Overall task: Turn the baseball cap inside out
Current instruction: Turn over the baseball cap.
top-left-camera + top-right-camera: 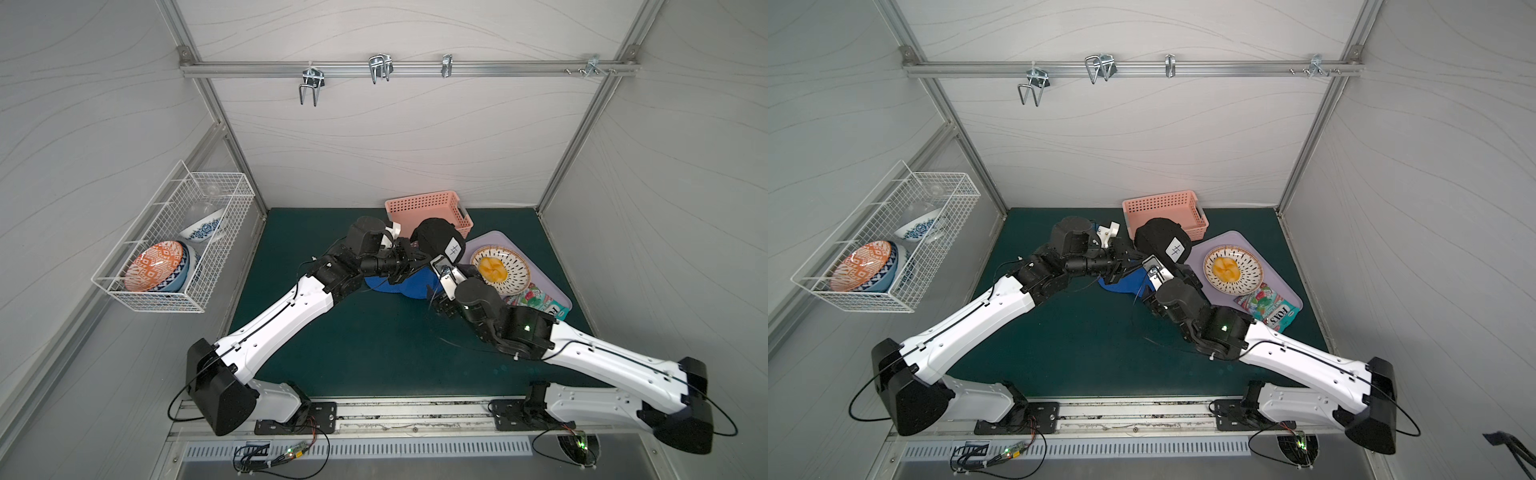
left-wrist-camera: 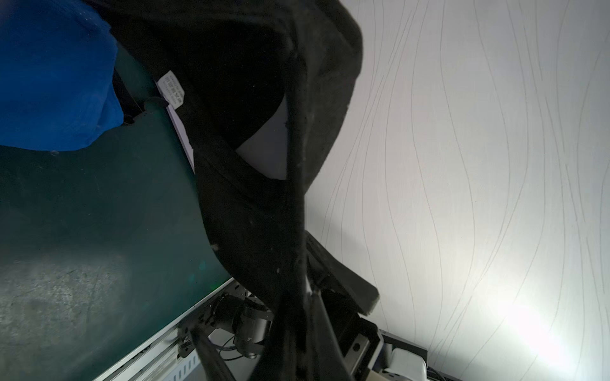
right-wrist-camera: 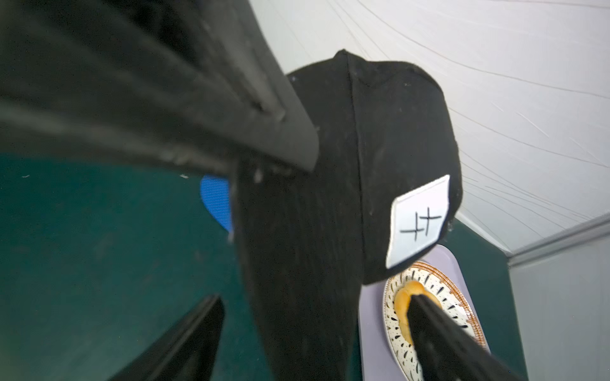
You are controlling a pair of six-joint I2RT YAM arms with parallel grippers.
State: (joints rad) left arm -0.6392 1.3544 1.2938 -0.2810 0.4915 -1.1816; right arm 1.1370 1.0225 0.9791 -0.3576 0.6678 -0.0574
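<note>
1. The black baseball cap (image 1: 436, 241) hangs in the air above the table (image 1: 374, 345), between the two arms and just in front of the pink basket (image 1: 428, 205); in both top views its crown bulges outward, and a white patch (image 3: 419, 221) with pen marks sits on its outer side
2. The left end effector (image 2: 307, 297) is pinched tight on the cap's lower edge, near the back opening; the left wrist view looks into the hollow crown, where a care label (image 2: 171, 89) shows. This hold seems meant to keep the cap aloft with its opening exposed
3. The right end effector (image 3: 315, 301) has its jaws spread wide, one on each side of the hanging fabric, and it grips nothing; whether a finger brushes the cloth I cannot tell
4. By the look of it, the crown is not yet turned: the care label is inside and the dome is full. With one side pinned, the free end effector is well placed either to take a fresh hold on the rim or to push the crown through the opening
5. A single pinch on soft fabric is a weak anchor, so the cap may swing or slip under a push. A blue cloth item (image 1: 399, 286) lies on the table just below, and the purple tray (image 1: 557, 293) with its plate of food (image 1: 500, 270) is close on the right arm's side, so a dropped cap could land on either
</note>
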